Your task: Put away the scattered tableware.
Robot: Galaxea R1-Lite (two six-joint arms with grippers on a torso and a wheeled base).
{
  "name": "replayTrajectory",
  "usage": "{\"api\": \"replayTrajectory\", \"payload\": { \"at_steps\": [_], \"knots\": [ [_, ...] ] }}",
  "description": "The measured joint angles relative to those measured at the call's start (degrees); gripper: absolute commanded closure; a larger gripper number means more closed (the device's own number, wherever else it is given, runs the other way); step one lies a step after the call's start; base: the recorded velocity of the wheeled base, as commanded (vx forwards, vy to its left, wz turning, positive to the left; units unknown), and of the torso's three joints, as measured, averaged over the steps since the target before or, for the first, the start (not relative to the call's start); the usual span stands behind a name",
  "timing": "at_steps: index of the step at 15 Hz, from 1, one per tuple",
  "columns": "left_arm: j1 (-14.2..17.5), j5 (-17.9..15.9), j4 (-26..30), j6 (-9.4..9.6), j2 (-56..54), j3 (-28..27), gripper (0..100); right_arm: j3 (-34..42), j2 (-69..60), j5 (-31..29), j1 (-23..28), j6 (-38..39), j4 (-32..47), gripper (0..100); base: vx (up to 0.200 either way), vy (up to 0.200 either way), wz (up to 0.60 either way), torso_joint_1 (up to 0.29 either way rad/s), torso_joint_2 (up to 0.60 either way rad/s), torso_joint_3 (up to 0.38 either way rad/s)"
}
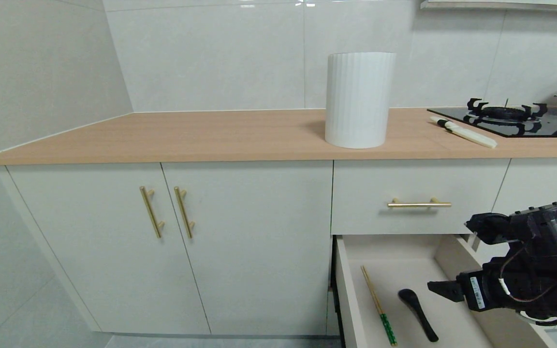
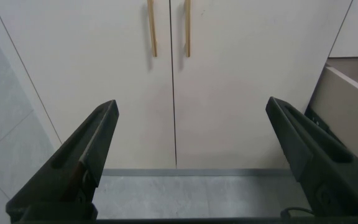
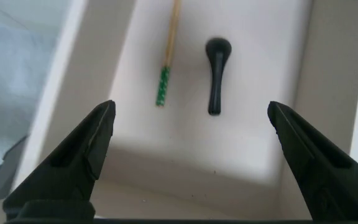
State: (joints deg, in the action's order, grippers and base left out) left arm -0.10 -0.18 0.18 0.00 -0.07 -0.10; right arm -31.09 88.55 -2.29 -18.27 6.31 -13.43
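Two tableware items lie in the open lower drawer (image 1: 347, 285): a pair of chopsticks (image 1: 378, 305) and a black spoon (image 1: 417, 314), side by side but apart, chopsticks on my left of the spoon. Chopsticks' long axis runs back to front of the drawer, green-patterned end toward the front, plain wooden end toward the back, close to the drawer's left wall. Spoon runs roughly the same way, bowl toward the back, handle toward the front and angled slightly to my right. A third item, a white utensil (image 1: 462, 131) with a black band, looks like a knife, lies flat on the wooden counter (image 1: 211, 135) between the white ribbed container (image 1: 359, 99) and the gas stove (image 1: 505, 116), long axis diagonal, one end at the stove's edge. My right gripper (image 1: 452, 255) hangs over the drawer's right side, fingers wide apart and holding nothing; in the right wrist view it (image 3: 190, 109) looks down at the chopsticks (image 3: 166, 62) and spoon (image 3: 216, 74) on the drawer floor. My left gripper (image 2: 191, 104) is low, fingers spread wide and empty, facing the closed cabinet doors (image 2: 229, 87) with brass handles (image 2: 152, 28), near the floor.
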Motion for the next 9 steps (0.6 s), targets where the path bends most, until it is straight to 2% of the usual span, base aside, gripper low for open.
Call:
{"api": "replayTrajectory", "payload": {
  "at_steps": [9],
  "knots": [
    [-0.01,0.00,-0.02,0.00,0.00,0.00,0,0.28,-1.78,0.02,-0.60,-0.46,2.33,0,-0.200,0.000,0.00,0.002,0.00,0.002]
  ]
}}
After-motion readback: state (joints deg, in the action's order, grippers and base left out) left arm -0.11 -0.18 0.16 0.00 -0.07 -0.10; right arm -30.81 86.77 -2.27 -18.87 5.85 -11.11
